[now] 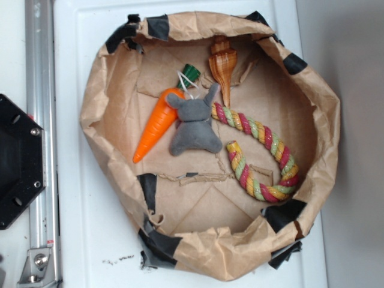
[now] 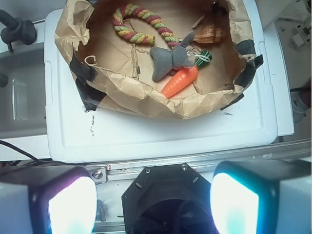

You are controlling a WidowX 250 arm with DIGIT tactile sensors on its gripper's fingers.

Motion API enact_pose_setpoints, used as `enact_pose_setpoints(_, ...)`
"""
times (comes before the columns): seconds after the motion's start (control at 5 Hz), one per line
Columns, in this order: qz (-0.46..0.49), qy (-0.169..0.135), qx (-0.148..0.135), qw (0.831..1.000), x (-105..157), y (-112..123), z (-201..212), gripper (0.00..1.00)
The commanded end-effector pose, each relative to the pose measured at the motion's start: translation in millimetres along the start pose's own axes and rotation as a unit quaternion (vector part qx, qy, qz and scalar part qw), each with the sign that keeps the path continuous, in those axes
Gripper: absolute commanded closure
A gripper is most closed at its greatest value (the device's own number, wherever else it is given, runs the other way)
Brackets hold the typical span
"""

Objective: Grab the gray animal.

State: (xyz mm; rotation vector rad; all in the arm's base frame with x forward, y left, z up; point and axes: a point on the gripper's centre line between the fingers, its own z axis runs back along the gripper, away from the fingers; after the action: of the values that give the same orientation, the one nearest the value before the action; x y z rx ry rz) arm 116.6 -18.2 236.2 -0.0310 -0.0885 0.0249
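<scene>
The gray animal (image 1: 194, 123) is a small plush with two long ears and a white string tag. It lies on the floor of a brown paper-lined bin (image 1: 114, 102), leaning against an orange carrot (image 1: 157, 124). In the wrist view the gray animal (image 2: 169, 61) shows far off, near the top, inside the same bin (image 2: 126, 92). My gripper (image 2: 153, 202) hangs open high over the black robot base (image 2: 168, 200), well back from the bin, with nothing between its glowing fingers (image 2: 70, 204). The exterior view does not show the gripper.
A multicoloured braided rope (image 1: 264, 153) curves along the bin's right side and a brown spiral shell (image 1: 222, 66) lies at the back. The bin sits on a white board (image 1: 78, 228). A metal rail (image 1: 43, 138) and the black base (image 1: 18, 159) stand to the left.
</scene>
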Motion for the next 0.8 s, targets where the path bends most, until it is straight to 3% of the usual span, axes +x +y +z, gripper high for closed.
enact_pose_setpoints(0.0, 0.0, 0.0, 0.0, 1.0, 0.0, 0.0, 0.0, 0.0)
enact_pose_setpoints(0.2, -0.111, -0.026, -0.013, 0.993, 48.5, 5.5, -20.2, 0.0)
enact_pose_setpoints(0.4, -0.172, -0.051, -0.015, 0.984, 79.6, -2.6, -39.8, 0.0)
enact_pose_setpoints(0.6, -0.255, -0.04, -0.003, 0.966, 97.2, 1.1, -85.3, 0.0)
